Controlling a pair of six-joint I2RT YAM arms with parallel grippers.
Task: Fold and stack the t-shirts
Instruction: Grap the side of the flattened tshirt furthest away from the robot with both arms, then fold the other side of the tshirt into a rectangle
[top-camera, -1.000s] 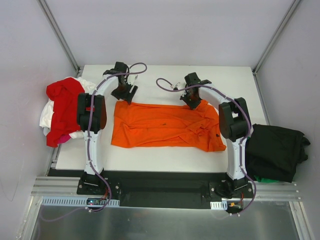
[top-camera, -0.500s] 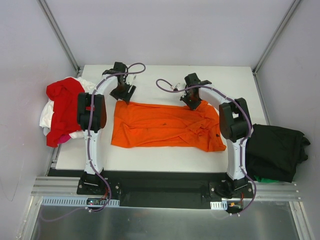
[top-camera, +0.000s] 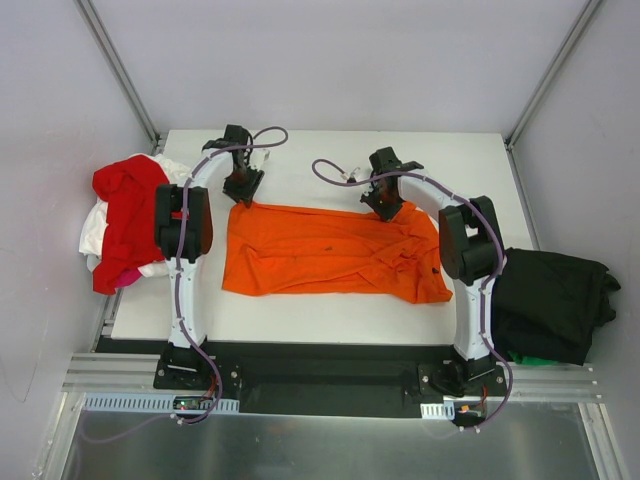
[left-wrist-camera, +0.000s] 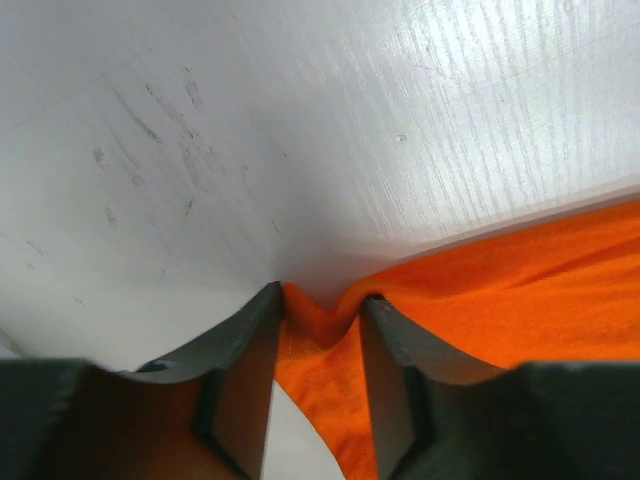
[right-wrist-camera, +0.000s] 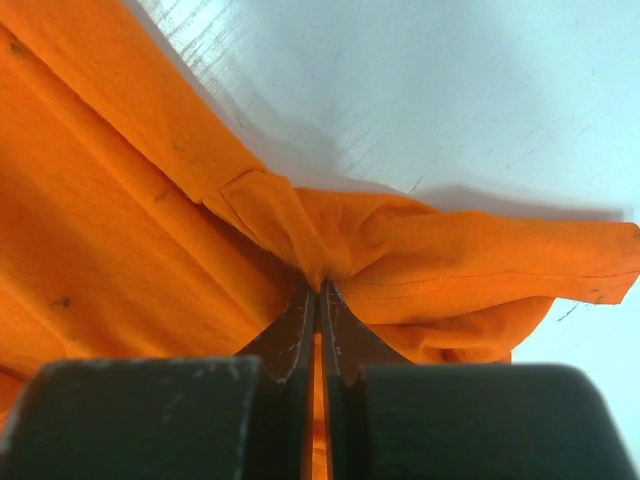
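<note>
The bright orange t-shirt (top-camera: 330, 250) lies spread out flat on the white table (top-camera: 450, 160), crumpled toward its right end. My left gripper (top-camera: 243, 192) is at the shirt's far left corner. In the left wrist view its fingers (left-wrist-camera: 250, 345) stand apart, with the orange corner (left-wrist-camera: 325, 320) puckered between them. My right gripper (top-camera: 385, 208) is at the far edge, right of the middle. In the right wrist view it (right-wrist-camera: 320, 285) is shut on a pinched fold of orange cloth (right-wrist-camera: 290, 225).
A red t-shirt (top-camera: 125, 205) lies heaped over white cloth (top-camera: 93, 235) at the table's left edge. A black t-shirt (top-camera: 550, 300) sits off the right edge, with a bit of green (top-camera: 530, 357) under it. Grey walls enclose the table.
My left gripper has shifted a little to the left, onto the shirt's far left corner. The right gripper and the shirt have stayed put.
</note>
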